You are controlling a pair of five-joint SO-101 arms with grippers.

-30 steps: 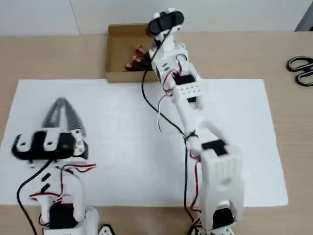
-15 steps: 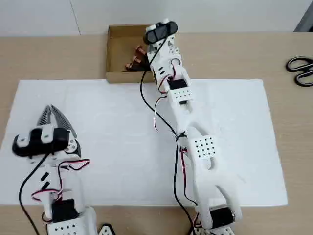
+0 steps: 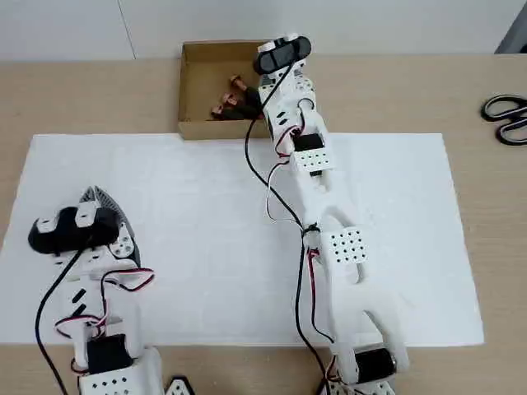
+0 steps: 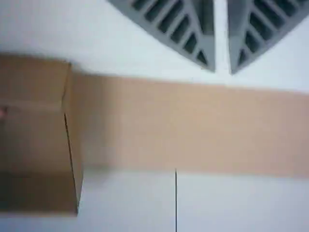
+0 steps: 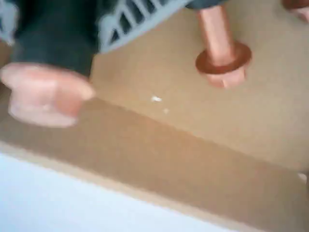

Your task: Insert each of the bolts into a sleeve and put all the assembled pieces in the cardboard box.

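The cardboard box (image 3: 196, 86) stands at the table's far edge, with copper bolts in dark sleeves (image 3: 228, 101) lying inside. My right gripper (image 3: 254, 97) hangs over the box's right part. In the right wrist view the right gripper (image 5: 53, 38) is shut on a dark sleeve with a pink bolt head (image 5: 46, 96) sticking out, just above the box wall. Another bolt (image 5: 219, 48) lies on the box floor. My left gripper (image 3: 103, 200) rests over the white sheet at the near left. Its grey fingertips (image 4: 207, 58) are almost touching, with nothing between them.
A white paper sheet (image 3: 206, 230) covers the middle of the wooden table. Scissors (image 3: 506, 115) lie at the far right. The box corner (image 4: 34, 140) stands off to one side in the left wrist view, beyond a strip of bare table (image 4: 193, 125).
The left gripper's fingers have come together from wide open, and that arm has stayed about where it was. The right arm shifted left over the box, then slightly right again.
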